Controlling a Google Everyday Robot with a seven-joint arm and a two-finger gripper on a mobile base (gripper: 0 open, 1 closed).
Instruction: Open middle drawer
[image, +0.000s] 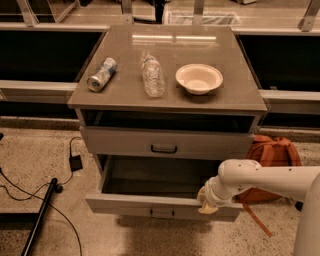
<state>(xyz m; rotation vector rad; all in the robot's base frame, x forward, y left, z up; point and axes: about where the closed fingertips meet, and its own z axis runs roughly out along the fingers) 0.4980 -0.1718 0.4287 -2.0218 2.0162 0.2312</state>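
The middle drawer (129, 204) is a wide, shallow grey-beige drawer. It stands pulled well out of the cabinet, with its dark inside showing. Its small dark bar handle (162, 213) sits centred on the low front. My gripper (206, 202) is at the top edge of the drawer front, near its right end, on the end of my white arm (265, 177), which reaches in from the right. The taller-fronted top drawer (165, 143) above is slightly out. The lowest drawer is hidden beneath the middle one.
On the cabinet top (240, 95) lie a can (101, 74) on its side, a clear bottle (153, 76) and a white bowl (198, 78). An orange backpack (272, 154) leans at the cabinet's right. A cable and adapter (75, 162) and a black pole (42, 210) lie on the floor at the left.
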